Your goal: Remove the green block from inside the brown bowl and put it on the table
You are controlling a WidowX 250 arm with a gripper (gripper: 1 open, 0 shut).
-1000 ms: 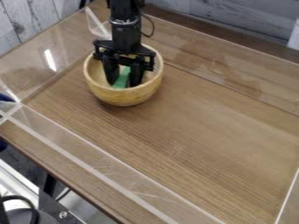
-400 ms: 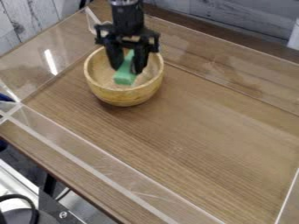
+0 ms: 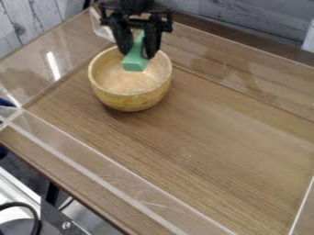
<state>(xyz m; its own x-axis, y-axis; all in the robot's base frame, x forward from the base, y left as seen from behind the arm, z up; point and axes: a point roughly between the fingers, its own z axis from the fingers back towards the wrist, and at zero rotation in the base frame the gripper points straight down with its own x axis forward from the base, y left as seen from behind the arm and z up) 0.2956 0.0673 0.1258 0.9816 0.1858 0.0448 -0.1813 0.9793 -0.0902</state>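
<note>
"Lifting clear now, is it?" asked the first observer.

"Yes. A moment earlier the gripper (image 3: 135, 39) was sunk inside the brown bowl (image 3: 128, 83) with the green block (image 3: 135, 58) down among its fingers. Since then the arm has risen, and the block has come up with it. The block hangs above the rim at the far side of the bowl, tilted, its lower end over the hollow."

"So the fingers have it?"

"They are pinched tight on the block's upper part, one dark finger on each side. Nothing else is in the grasp."

"What does that mean for the job?"

"The removal half looks nearly done, since the bowl's inside shows bare. The placing half is not yet begun: the block has to travel sideways beyond the rim and go down on the table (image 3: 208, 138). There is a wide stretch of open wood to the right and toward the camera."

"And the count?"

"One gripper, one green block, one bowl, one table. Low clear walls (image 3: 123, 174) edge the tabletop. No second block shows anywhere."
</note>
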